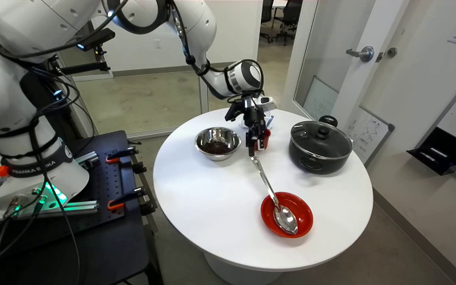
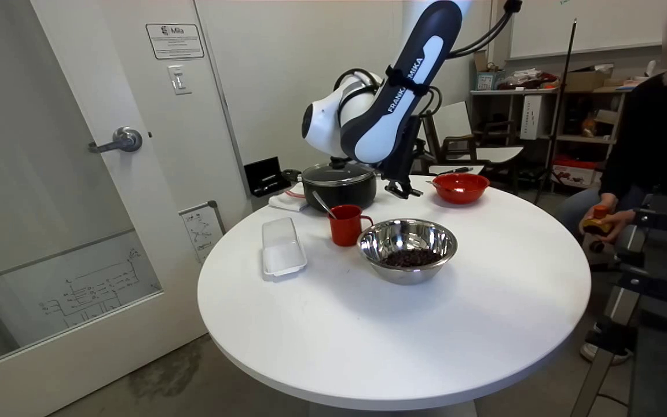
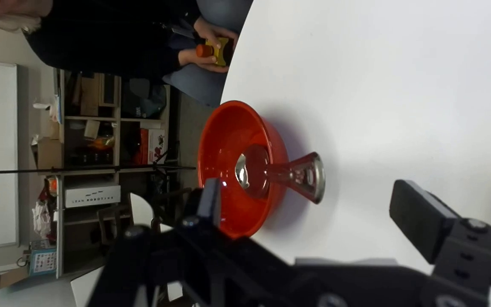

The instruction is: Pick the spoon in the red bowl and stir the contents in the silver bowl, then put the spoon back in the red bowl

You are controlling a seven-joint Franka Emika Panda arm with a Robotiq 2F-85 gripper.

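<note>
- Seemingly, no step was done: the spoon lay in the red bowl, handle over its rim.
- The gripper was spread wide, holding nothing.
- Picking up, stirring the contents of the silver bowl and returning remained.

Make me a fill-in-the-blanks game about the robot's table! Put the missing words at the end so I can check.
1. The metal spoon lies partly in a glossy bowl coloured ____.
2. The end effector isn't shut; it is ____.
3. The silver bowl has contents that are not light-coloured but ____.
4. The black cooking pot is covered by its ____.

Missing words: red; open; dark; lid
</note>
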